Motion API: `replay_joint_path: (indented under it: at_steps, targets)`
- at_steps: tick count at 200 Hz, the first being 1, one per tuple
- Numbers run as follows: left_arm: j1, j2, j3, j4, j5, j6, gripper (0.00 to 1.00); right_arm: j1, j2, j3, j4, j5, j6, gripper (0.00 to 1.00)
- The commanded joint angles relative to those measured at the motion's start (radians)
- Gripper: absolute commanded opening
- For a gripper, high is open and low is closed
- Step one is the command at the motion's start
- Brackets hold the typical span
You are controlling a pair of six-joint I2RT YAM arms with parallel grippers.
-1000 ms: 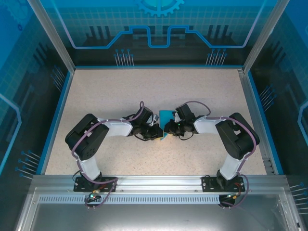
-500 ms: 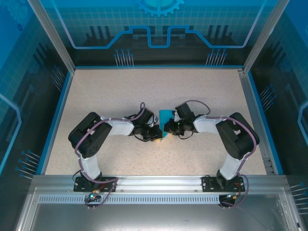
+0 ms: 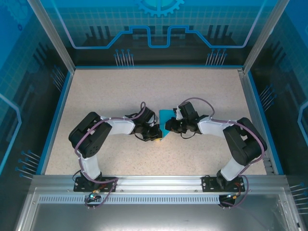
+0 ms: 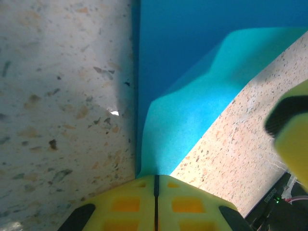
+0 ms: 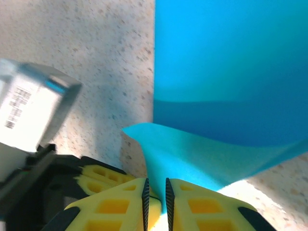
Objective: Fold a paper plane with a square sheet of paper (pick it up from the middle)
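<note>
The square sheet of paper (image 3: pixel 166 121) is turquoise and folded over on itself, held by my left gripper alone at mid-table. My left gripper (image 3: pixel 158 134) is shut on its near corner; in the left wrist view the yellow fingertips (image 4: pixel 155 176) meet on the paper's point (image 4: pixel 190 115). My right gripper (image 3: pixel 169 126) is part open around a bowed flap from the other side. In the right wrist view the paper (image 5: pixel 226 72) runs down between the nearly closed jaws (image 5: pixel 156 185). The upper layer curves up off the darker layer lying flat beneath it.
The speckled tabletop (image 3: pixel 110 91) lies open all round the grippers, ringed by a blue rim (image 3: pixel 55 115) and glass walls. The two grippers nearly touch: the left one's yellow fingers (image 5: pixel 98 177) show beside the right jaws, and a right finger (image 4: pixel 291 130) shows at the left wrist view's edge.
The right arm's elbow has swung out to the right and its gripper has shifted slightly up and right while the paper stayed in place. The left arm has barely moved.
</note>
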Motion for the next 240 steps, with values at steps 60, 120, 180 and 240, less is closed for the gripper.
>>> replay_joint_path:
  at_steps: [60,120,180,240]
  targets:
    - [-0.009,0.043,0.012,-0.14,-0.101,-0.022,0.08,-0.024,0.068,0.025,0.022,-0.009,-0.039,0.18]
    - [-0.013,0.048,0.018,-0.173,-0.117,-0.023,0.08,-0.052,0.103,0.027,0.021,-0.005,-0.033,0.17]
    - [-0.017,0.053,0.026,-0.208,-0.134,-0.021,0.08,-0.062,0.129,0.055,-0.028,0.02,-0.049,0.17]
    - [-0.022,0.064,0.035,-0.241,-0.14,-0.011,0.08,-0.089,0.161,0.13,-0.127,0.065,-0.109,0.17]
